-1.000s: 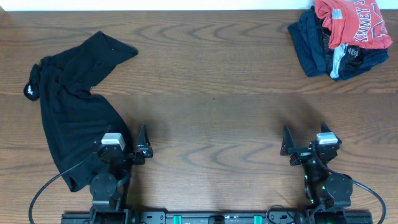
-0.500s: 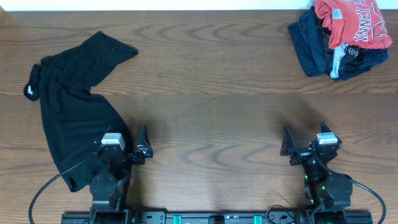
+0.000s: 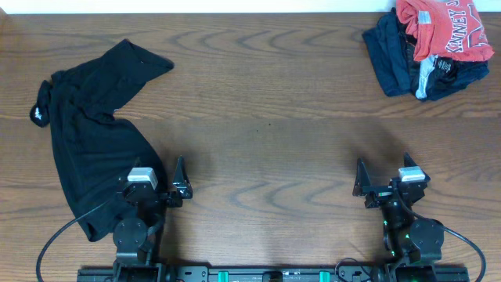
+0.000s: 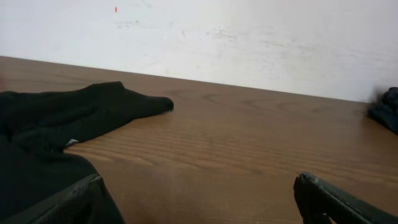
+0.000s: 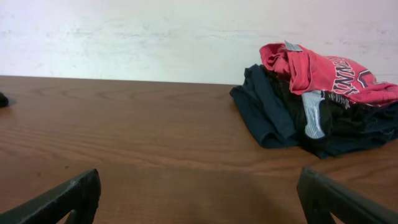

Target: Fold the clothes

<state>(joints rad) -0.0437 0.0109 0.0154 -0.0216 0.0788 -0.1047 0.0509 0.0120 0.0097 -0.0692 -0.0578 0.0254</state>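
Note:
A black garment (image 3: 90, 141) lies crumpled and spread on the left of the wooden table; it also shows in the left wrist view (image 4: 56, 124). A pile of clothes (image 3: 430, 47) with a red shirt on top of dark blue ones sits at the far right corner, also seen in the right wrist view (image 5: 311, 102). My left gripper (image 3: 156, 176) is open and empty at the near edge, its left finger beside the garment's lower hem. My right gripper (image 3: 383, 176) is open and empty at the near right, far from the pile.
The wooden table (image 3: 266, 133) runs between the garment and the pile. A white wall (image 5: 155, 37) stands behind the table's far edge. Cables run from both arm bases at the near edge.

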